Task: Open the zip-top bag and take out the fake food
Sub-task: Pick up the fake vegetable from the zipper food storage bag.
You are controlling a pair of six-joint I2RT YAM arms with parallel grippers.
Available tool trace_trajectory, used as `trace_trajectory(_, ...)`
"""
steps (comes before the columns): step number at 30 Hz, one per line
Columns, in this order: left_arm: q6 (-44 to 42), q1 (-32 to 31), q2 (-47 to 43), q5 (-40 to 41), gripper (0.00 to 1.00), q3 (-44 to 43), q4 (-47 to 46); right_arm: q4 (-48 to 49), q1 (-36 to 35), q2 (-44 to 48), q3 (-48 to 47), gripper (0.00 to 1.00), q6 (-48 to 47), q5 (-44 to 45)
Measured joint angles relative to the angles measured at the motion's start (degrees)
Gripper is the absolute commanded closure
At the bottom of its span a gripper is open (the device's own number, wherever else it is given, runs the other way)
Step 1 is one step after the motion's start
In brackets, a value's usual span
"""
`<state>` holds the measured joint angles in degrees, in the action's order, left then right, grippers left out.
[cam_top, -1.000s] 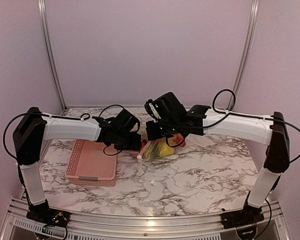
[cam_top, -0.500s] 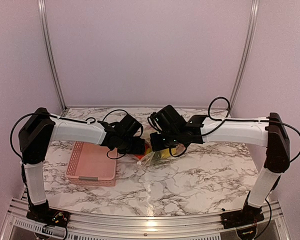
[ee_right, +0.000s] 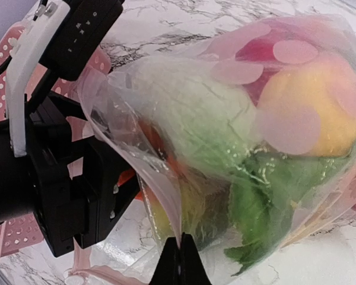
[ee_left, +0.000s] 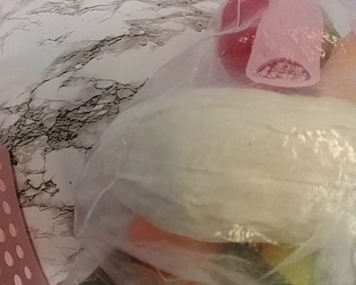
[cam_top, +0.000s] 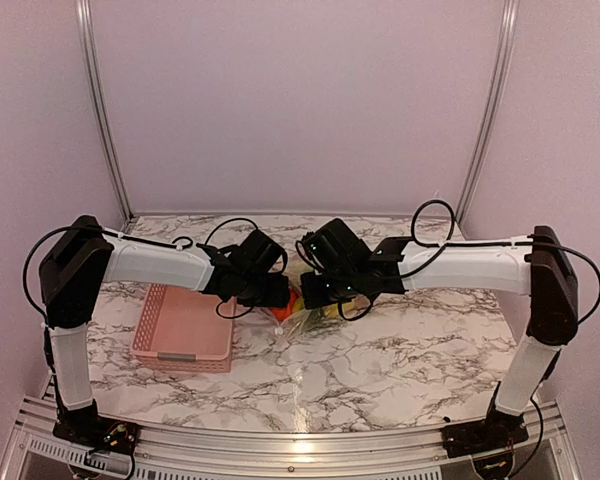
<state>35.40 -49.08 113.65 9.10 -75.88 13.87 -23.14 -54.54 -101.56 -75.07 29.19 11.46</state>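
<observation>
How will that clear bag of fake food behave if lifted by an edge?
The zip-top bag is probably floppy: its film wrinkles around the load. Glossy, so likely slippery. The rounded fake food may shift inside while the right tool pinches one edge.

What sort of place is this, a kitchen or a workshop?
Probably a robot test booth, not a kitchen: left arm and right arm bolted to a marble-patterned table, bare walls with metal rails, toy food in a bag.

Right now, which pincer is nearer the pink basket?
Left. The left pincer hangs just right of the pink basket; the right pincer is farther right, at the zip-top bag.
</observation>
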Motion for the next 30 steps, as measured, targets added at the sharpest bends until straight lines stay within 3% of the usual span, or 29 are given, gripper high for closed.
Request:
trace_trajectory(4,0.02,0.0,0.0,0.02,0.6,0.0,-0.59,0.02,0.0,-0.87,0.0,1.0,-0.02,0.0)
trace_trajectory(9,-0.04,0.0,0.0,-0.02,0.68,0.2,-0.98,0.07,0.0,-1.64,-0.11,1.0,-0.04,0.0)
trace_trajectory(30,-0.94,0.0,-4.33,-1.97,0.71,3.1,-1.4,0.11,0.0,-3.54,-1.86,1.0,-0.76,0.63)
